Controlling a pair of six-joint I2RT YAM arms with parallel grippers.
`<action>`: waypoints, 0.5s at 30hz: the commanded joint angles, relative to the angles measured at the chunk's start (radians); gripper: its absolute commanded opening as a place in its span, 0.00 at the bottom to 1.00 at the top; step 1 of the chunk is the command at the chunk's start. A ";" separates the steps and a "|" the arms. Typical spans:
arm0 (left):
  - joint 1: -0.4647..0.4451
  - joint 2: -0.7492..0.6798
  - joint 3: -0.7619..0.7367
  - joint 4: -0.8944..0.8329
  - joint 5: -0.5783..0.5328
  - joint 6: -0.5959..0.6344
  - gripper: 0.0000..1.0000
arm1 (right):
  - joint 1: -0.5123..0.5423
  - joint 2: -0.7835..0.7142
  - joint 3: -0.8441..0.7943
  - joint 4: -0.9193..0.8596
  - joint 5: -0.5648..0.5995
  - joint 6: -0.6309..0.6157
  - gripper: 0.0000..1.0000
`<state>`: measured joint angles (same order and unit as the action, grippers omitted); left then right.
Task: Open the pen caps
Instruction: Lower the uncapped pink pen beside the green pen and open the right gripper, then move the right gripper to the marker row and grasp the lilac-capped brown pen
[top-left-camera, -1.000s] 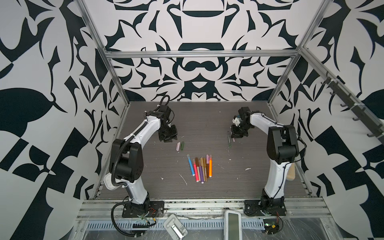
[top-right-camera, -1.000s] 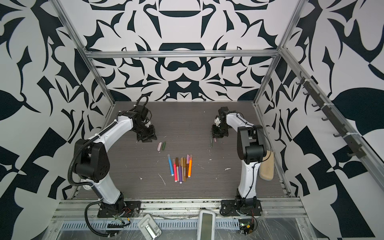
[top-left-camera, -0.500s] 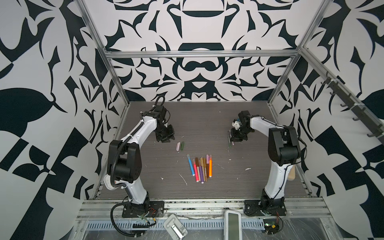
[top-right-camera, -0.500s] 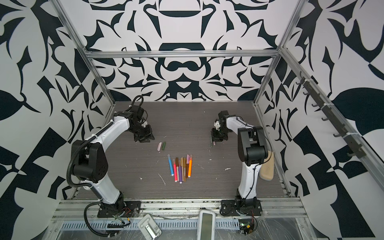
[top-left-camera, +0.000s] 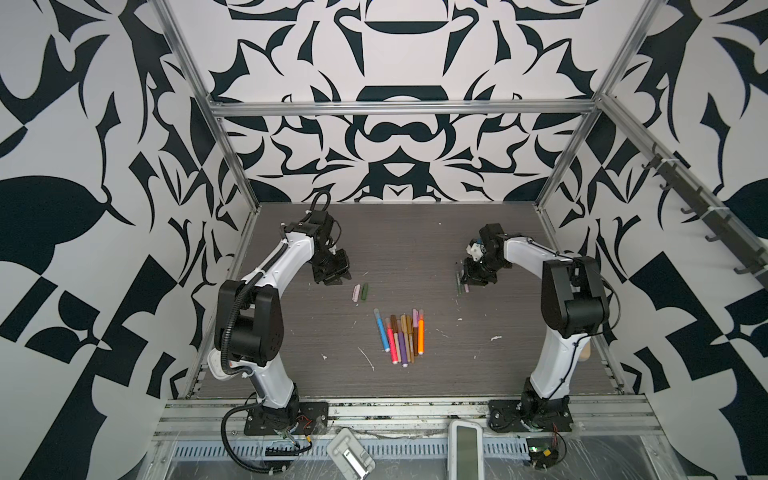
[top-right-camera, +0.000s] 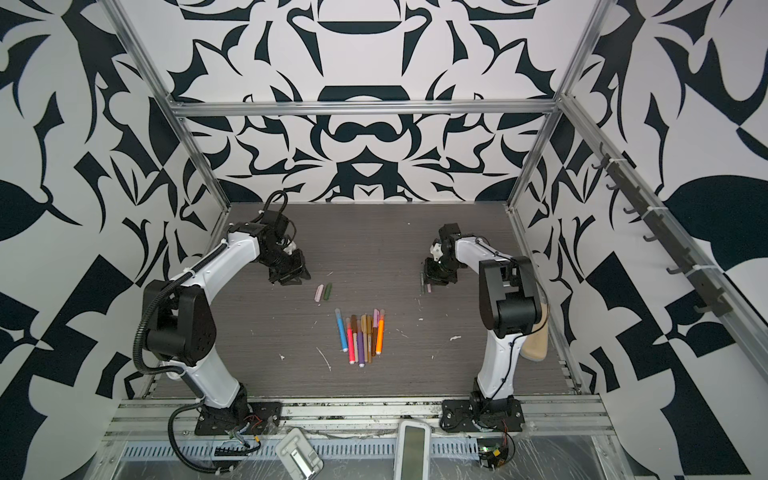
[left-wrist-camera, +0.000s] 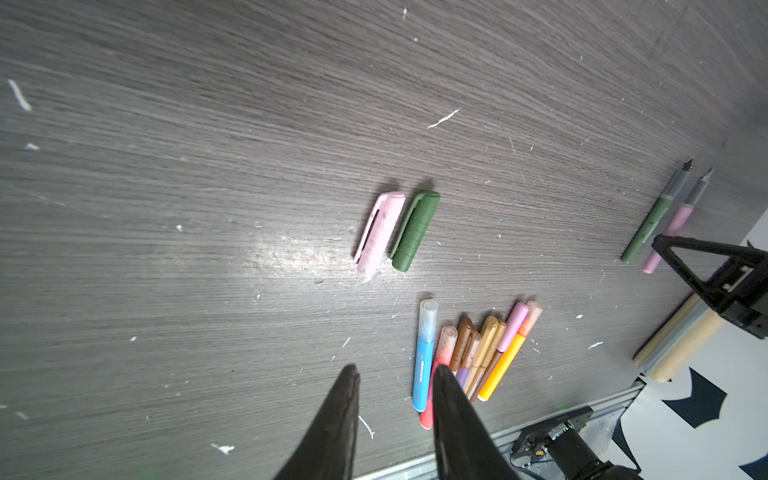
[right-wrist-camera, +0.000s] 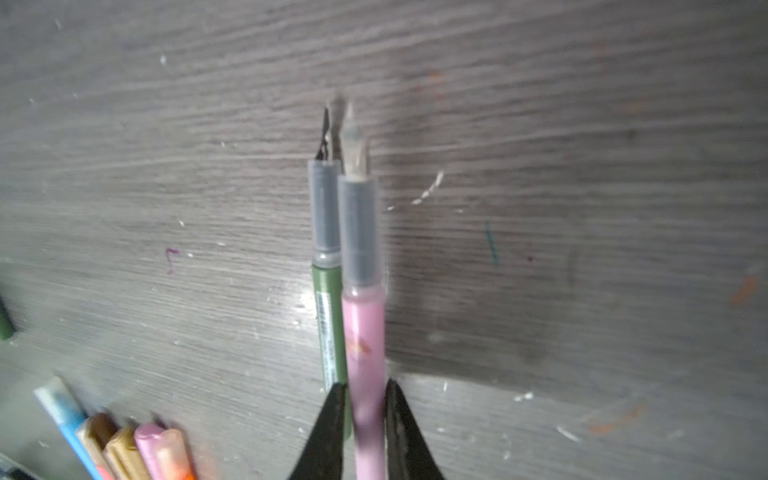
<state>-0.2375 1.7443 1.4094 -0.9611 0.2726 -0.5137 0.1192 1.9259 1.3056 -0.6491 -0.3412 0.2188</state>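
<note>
Counting two caps off so far: a pink cap (left-wrist-camera: 379, 232) and a green cap (left-wrist-camera: 414, 230) lie side by side, a small gap between them, on the tabletop (top-left-camera: 415, 249), left of middle. Their pens, the green pen (right-wrist-camera: 330, 324) and the pink pen (right-wrist-camera: 363, 324), lie bare-nibbed against each other over at the right. There the right tool (right-wrist-camera: 365, 384) straddles the pink pen's barrel; cannot tell whether it pinches or merely flanks it. The left tool (left-wrist-camera: 397, 370) is spread a little, empty, near the two caps. A bundle of pens (top-left-camera: 401, 336), about eight, sits centre front, all capped. Judgement: roughly a fifth done; the bundle remains.
</note>
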 joint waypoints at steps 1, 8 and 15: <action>0.003 0.015 0.022 -0.016 0.021 -0.016 0.34 | -0.006 -0.054 0.001 0.000 -0.018 0.001 0.33; 0.001 -0.006 -0.019 0.036 0.044 -0.071 0.33 | -0.005 -0.150 -0.016 -0.044 -0.018 -0.015 0.33; 0.002 -0.133 -0.240 0.382 0.156 -0.285 0.34 | 0.047 -0.362 -0.211 -0.033 -0.054 0.087 0.29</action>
<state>-0.2375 1.6749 1.2385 -0.7403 0.3630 -0.6674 0.1291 1.6463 1.1625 -0.6575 -0.3748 0.2501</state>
